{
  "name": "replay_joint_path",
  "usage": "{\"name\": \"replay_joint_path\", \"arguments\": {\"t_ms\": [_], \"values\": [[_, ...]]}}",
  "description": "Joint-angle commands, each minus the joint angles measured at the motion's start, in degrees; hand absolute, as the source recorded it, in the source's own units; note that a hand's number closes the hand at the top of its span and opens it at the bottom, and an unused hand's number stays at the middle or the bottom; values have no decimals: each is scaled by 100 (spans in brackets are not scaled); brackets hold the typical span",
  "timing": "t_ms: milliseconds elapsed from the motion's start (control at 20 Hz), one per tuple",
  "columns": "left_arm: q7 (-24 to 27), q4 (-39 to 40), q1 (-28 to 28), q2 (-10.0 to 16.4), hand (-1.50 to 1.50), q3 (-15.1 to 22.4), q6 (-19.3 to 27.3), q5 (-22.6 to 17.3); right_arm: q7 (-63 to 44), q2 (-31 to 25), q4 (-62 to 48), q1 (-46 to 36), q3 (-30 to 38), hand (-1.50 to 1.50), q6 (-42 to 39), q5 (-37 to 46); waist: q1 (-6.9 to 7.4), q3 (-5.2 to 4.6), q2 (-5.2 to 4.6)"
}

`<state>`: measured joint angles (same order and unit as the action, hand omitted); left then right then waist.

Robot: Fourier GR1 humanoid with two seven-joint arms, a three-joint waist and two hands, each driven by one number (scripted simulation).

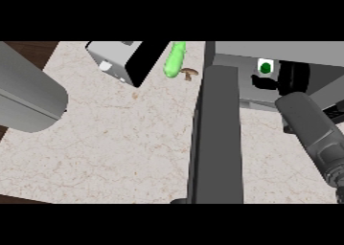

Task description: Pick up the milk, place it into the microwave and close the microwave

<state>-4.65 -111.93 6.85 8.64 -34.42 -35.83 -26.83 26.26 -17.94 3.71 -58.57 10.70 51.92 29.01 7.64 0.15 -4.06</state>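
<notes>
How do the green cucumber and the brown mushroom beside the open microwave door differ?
Colour: the cucumber is bright green, the mushroom brown. Size and shape: the cucumber is long and slim, far larger than the small, squat mushroom. Pose: the cucumber stretches away from the robot, while the mushroom sits by its near end. Both lie on the counter, between the grey appliance and the microwave door.

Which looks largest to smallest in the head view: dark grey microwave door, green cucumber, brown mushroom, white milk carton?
1. dark grey microwave door
2. green cucumber
3. white milk carton
4. brown mushroom
</notes>
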Motion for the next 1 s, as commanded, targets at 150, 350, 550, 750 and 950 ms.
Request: {"name": "replay_joint_path", "arguments": {"t_ms": [150,350,550,750,950], "values": [[-8,91,-180,36,-150,39,124,235,453,116,190,-48,-84,-150,-249,84,-11,31,29],[-65,159,-155,71,-150,291,-124,302,679,132,279,-200,-22,-150,-651,13,2,32,26],[109,219,-235,60,-150,382,-263,389,848,249,272,-199,97,-150,-965,-116,7,26,29],[57,232,-222,3,-150,557,-373,307,1134,321,342,-181,379,-150,-1627,-435,-88,26,92],[119,325,-226,-73,-150,822,-583,422,1439,481,396,-92,629,-150,-2038,-711,-179,19,121]]}}
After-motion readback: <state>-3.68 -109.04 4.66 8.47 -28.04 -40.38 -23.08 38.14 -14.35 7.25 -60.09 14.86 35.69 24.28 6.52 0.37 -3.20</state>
